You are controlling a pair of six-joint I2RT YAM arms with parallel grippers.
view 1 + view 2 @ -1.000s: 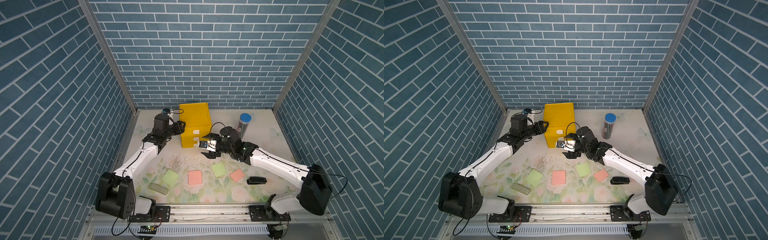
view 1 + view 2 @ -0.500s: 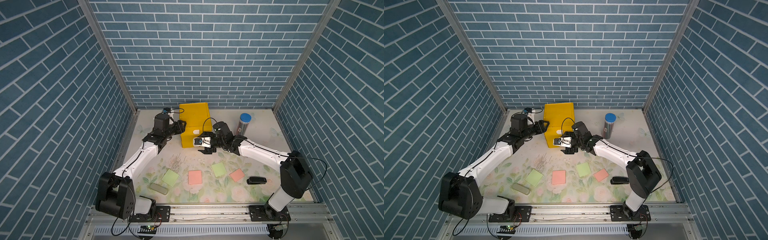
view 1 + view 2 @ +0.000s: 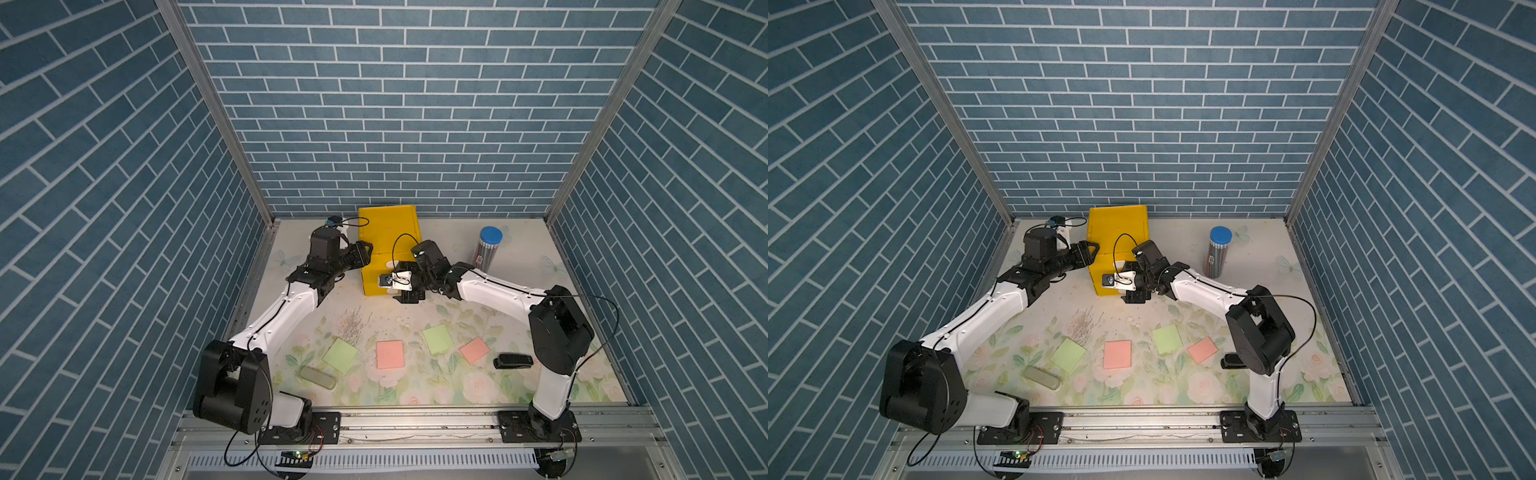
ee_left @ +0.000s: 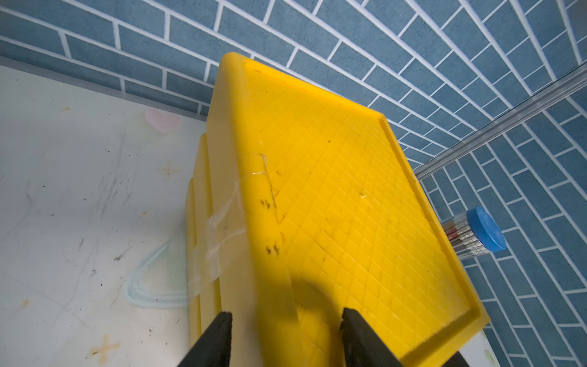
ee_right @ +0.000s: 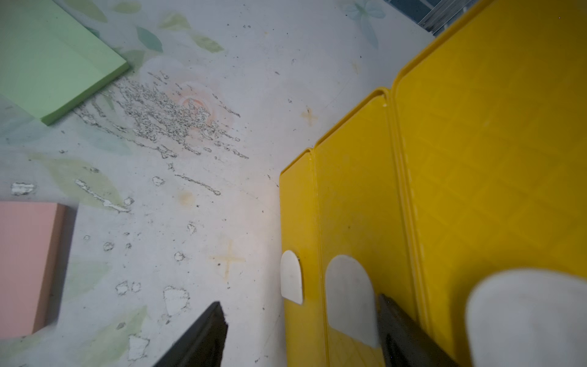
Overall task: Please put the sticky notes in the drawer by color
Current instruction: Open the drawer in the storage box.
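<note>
The yellow drawer cabinet (image 3: 386, 226) (image 3: 1117, 224) stands at the back of the mat. My left gripper (image 3: 365, 253) (image 4: 284, 314) is clamped over its upper left edge (image 4: 333, 190). My right gripper (image 3: 405, 296) (image 5: 301, 311) is open at the cabinet front (image 5: 476, 159), its fingers straddling the lower white tab (image 5: 290, 276) and the middle white tab (image 5: 349, 298). Sticky notes lie flat near the front: two green (image 3: 340, 354) (image 3: 437, 338) and two pink (image 3: 390, 354) (image 3: 474, 349). A green note (image 5: 54, 60) and a pink note (image 5: 25, 267) show in the right wrist view.
A clear pencil tube with a blue cap (image 3: 487, 249) (image 4: 476, 233) stands right of the cabinet. A grey-green oblong case (image 3: 318, 377) lies front left, and a small black object (image 3: 513, 360) lies front right. The mat is scuffed (image 5: 165, 117) ahead of the cabinet.
My right gripper has moved left to the cabinet front and its jaws have narrowed. The left arm has stayed on the cabinet.
</note>
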